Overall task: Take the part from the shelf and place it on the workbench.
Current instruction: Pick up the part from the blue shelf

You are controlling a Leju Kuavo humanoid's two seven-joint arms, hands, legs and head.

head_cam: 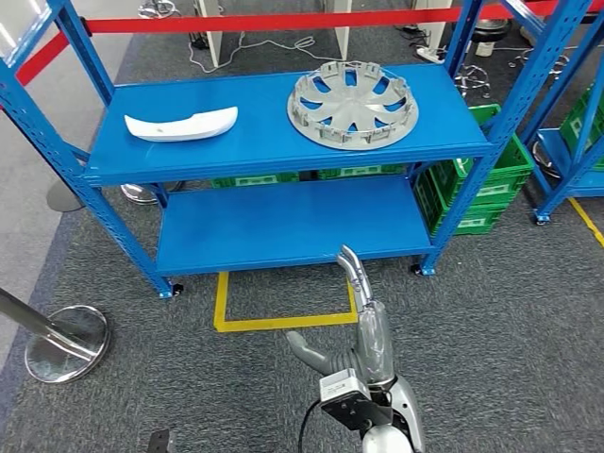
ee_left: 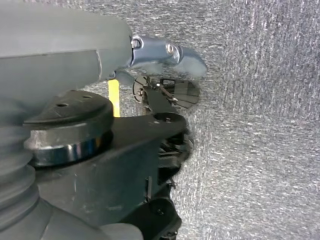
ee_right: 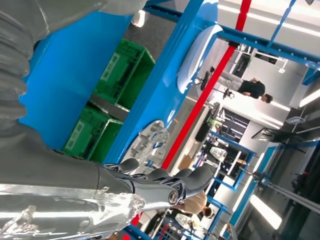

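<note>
step: reach toward the shelf (head_cam: 285,142), nothing picked yet, judging by how things lie
part candidates: grey wheel cover (head_cam: 352,104) on top level, right half; white curved trim piece (head_cam: 181,125) on same level, left half, well apart from the cover
which part: task doesn't say; can't tell from the pictures
right hand (head_cam: 363,311): raised in front of the lower shelf level, fingers stretched forward and apart, holds nothing
right hand vs wheel cover: hand low and nearer the robot, cover up and beyond it, roughly in line, well apart
right hand vs trim piece: trim off to the hand's left and higher, well apart
right wrist view: fingers (ee_right: 166,180) extended, wheel cover (ee_right: 149,142) seen past them, trim piece (ee_right: 194,57) further along the blue shelf edge
left hand (ee_left: 166,52): hangs down over grey carpet (ee_left: 264,125), one pale finger out straight; whether its other fingers are apart or curled can't be told
how to do it well: lift the hand above the top level's front edge before going forward, so the fingers don't hit the blue beam
grip tip: cover is wide and flat, rim grab near the front edge looks best, likely to tilt if pinched on one side
risk: dragging the cover instead of lifting it off the shelf
other: green crates (head_cam: 492,184) behind the rack, low right; yellow floor tape (head_cam: 285,323) under the hand; workbench location unknown
</note>
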